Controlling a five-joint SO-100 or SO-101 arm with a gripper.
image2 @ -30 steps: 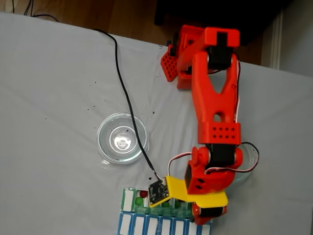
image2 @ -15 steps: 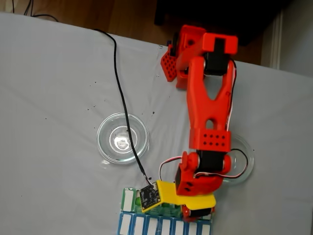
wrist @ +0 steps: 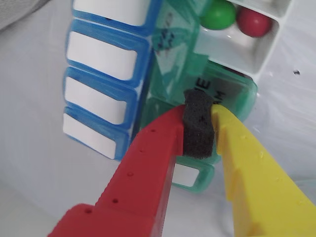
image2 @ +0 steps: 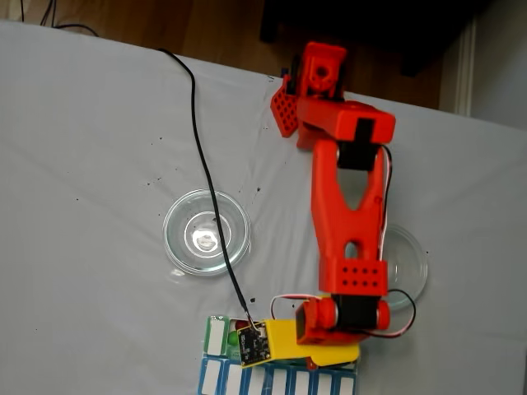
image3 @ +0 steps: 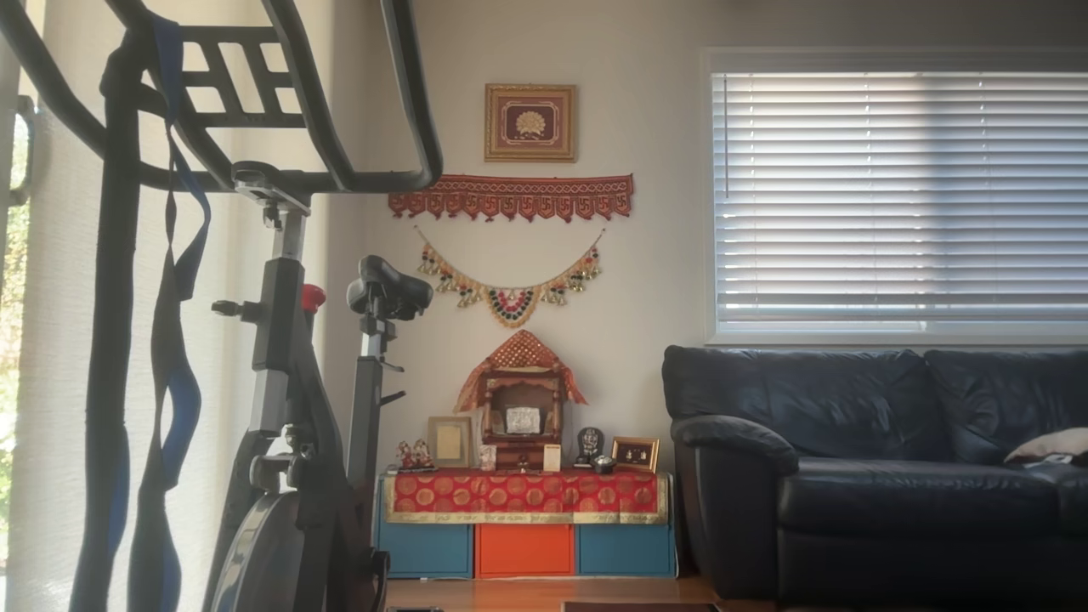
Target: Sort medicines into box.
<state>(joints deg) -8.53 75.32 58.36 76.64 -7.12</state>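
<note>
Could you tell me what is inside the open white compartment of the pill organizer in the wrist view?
The open compartment holds one green pill and one red pill, side by side. The neighbouring compartment on one side lies under a closed green lid, and the gripper blocks part of it.

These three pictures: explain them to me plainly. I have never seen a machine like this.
The red machine is a small robot arm bolted to a table covered with a white cloth. The fixed view looks down on it from above. The wrist view comes from a camera riding on the arm, showing its end effector, one red finger and one yellow, close up. The other view shows a living room, not the table.

On the cloth lie two clear glass dishes and a pill organizer with blue and green lids. One open compartment holds a green pill and a red pill. Black foam sits between the fingers, against a green lid; no pill shows there.
</note>
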